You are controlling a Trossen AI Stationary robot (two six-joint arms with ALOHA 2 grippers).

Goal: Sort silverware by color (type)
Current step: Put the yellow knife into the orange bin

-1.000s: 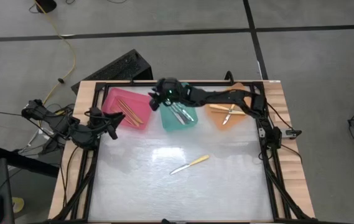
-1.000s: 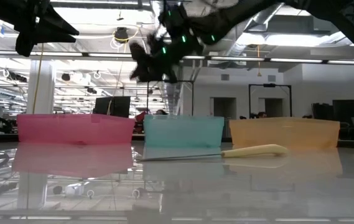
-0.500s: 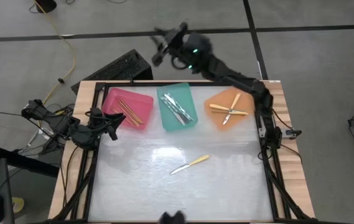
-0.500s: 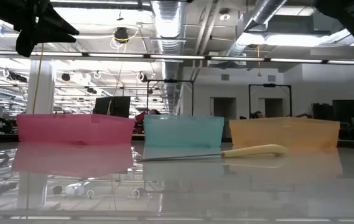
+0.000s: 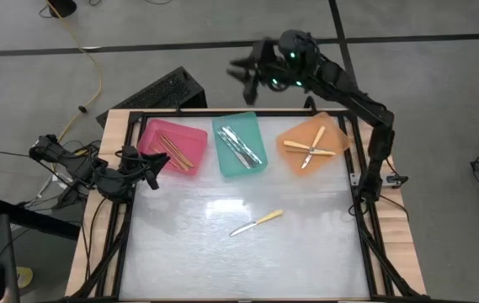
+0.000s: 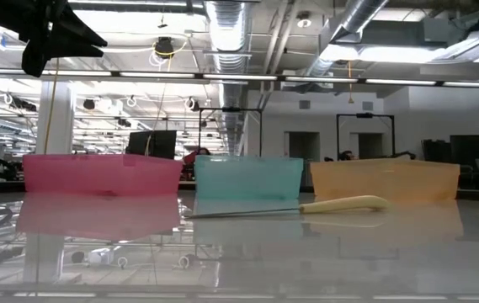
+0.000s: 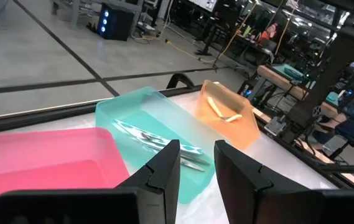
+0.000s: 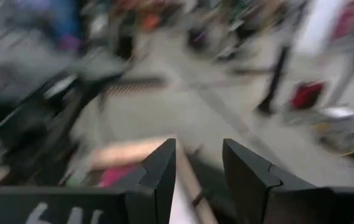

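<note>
A knife with a pale yellow handle (image 5: pixel 257 223) lies flat on the table's middle, also seen in the low view (image 6: pixel 306 206). More silverware lies in three trays along the far edge. There are orange-tan pieces in the pink tray (image 5: pixel 148 135), silvery ones in the teal tray (image 5: pixel 222 160) and pale yellow ones in the orange tray (image 5: pixel 290 160). My right gripper (image 5: pixel 241 69) hangs high above the far edge, open and empty (image 8: pixel 198 168). My left gripper (image 5: pixel 153 168) waits open by the pink tray's near left corner (image 7: pixel 196 168), holding nothing.
Black frame rails (image 5: pixel 365 244) run along the table's left, right and far edges. Cables and a dark keyboard-like object (image 5: pixel 159 91) lie on the floor beyond the far left corner. The glossy table surface (image 5: pixel 306 252) spreads around the knife.
My right gripper has risen from just above the teal tray, up and out of the low view. It has then swung past the far edge toward the right, rolling as it went. The trays, the knife and my left arm have stayed put.
</note>
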